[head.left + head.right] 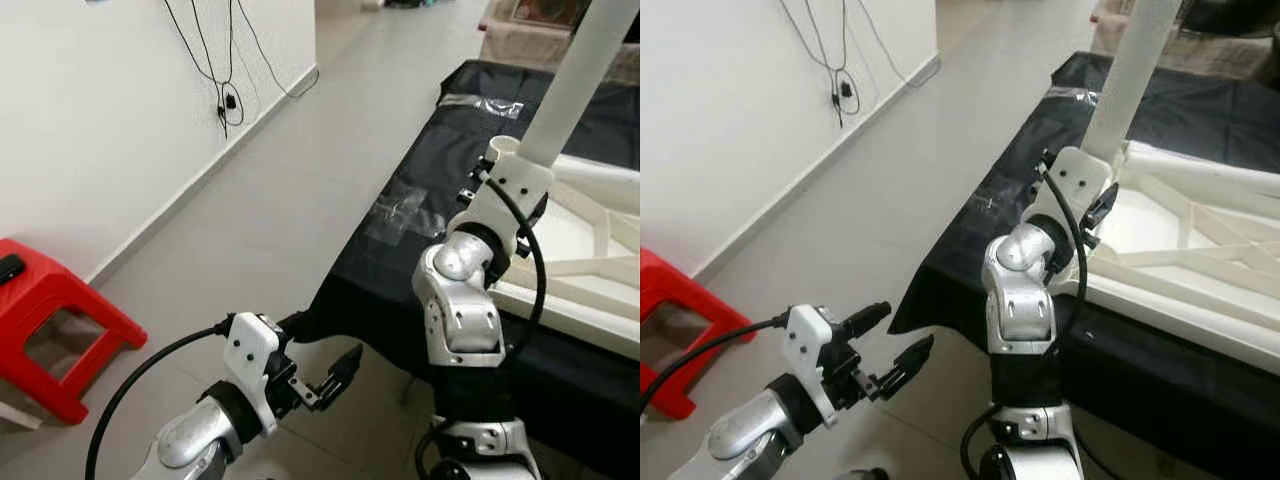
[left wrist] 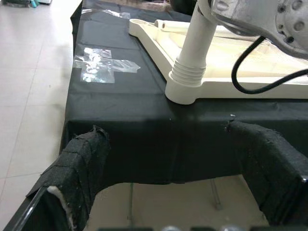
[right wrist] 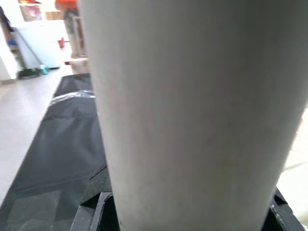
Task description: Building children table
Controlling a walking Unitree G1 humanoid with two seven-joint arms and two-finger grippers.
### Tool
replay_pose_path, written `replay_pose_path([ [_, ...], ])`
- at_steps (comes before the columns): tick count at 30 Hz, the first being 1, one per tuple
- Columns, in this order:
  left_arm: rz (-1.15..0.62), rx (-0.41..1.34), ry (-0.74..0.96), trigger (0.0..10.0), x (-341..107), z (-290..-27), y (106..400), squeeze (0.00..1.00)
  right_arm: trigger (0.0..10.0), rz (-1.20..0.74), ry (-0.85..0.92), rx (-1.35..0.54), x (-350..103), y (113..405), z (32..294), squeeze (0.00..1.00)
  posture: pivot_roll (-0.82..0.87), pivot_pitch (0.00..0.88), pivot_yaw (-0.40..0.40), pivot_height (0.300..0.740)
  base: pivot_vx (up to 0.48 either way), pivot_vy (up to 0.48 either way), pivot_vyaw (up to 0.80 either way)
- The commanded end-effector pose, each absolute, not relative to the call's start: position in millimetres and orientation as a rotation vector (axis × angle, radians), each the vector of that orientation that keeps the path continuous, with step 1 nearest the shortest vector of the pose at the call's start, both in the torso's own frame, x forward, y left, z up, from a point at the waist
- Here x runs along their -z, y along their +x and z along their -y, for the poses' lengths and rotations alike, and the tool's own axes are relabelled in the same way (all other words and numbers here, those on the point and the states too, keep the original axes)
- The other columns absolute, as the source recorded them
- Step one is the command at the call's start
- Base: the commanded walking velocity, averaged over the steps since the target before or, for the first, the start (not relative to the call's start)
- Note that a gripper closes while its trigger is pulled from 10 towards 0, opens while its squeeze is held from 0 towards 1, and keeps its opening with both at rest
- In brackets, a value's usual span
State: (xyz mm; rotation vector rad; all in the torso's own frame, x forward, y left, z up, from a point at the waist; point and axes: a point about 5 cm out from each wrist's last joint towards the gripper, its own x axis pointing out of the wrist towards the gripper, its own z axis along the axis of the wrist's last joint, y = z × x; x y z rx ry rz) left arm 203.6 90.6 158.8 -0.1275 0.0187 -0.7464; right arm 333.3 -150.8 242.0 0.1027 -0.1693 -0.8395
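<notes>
Right claw (image 1: 1095,205) is clenched round the white table leg (image 1: 580,85), standing tilted in the corner socket of the upturned children's table (image 2: 231,72). Left claw (image 1: 895,345) hangs released. Forcing it crooked could jam the joint.

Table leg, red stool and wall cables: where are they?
table leg (image 2: 197,48), left wrist view, mid shaft.
red stool (image 1: 55,300), left eye view, seat top.
wall cables (image 1: 228,100), left eye view, dangling plug.

A white leg (image 2: 198,44) stands in the overturned white tabletop's (image 2: 226,62) corner socket (slightly tilted).
</notes>
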Motion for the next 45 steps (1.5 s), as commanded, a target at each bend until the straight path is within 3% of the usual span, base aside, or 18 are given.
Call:
replay_pose_path([
  [1, -0.032, 0.743, -0.117, 10.0, -157, -92, 202, 0.0, 10.0, -0.115, 0.228, 0.878, -196, 336, 132, 0.0, 0.1, 0.202, 0.014, 0.74, 0.0, 0.0, 0.0],
  [20, -0.032, 0.768, -0.114, 10.0, -155, -89, 200, 0.0, 10.0, -0.108, 0.268, 0.916, -201, 340, 131, 0.0, 0.1, 0.177, 0.015, 0.74, 0.0, 0.0, 0.0],
  [28, -0.038, 0.772, -0.102, 10.0, -153, -91, 199, 0.0, 10.0, -0.13, 0.51, 1.011, -205, 338, 144, 0.0, 0.1, 0.17, 0.02, 0.74, 0.0, 0.0, 0.0],
  [45, -0.04, 0.77, -0.094, 10.0, -152, -92, 199, 0.0, 10.0, -0.122, 0.439, 0.951, -199, 340, 138, 0.0, 0.11, 0.175, 0.021, 0.74, 0.0, 0.0, 0.0],
])
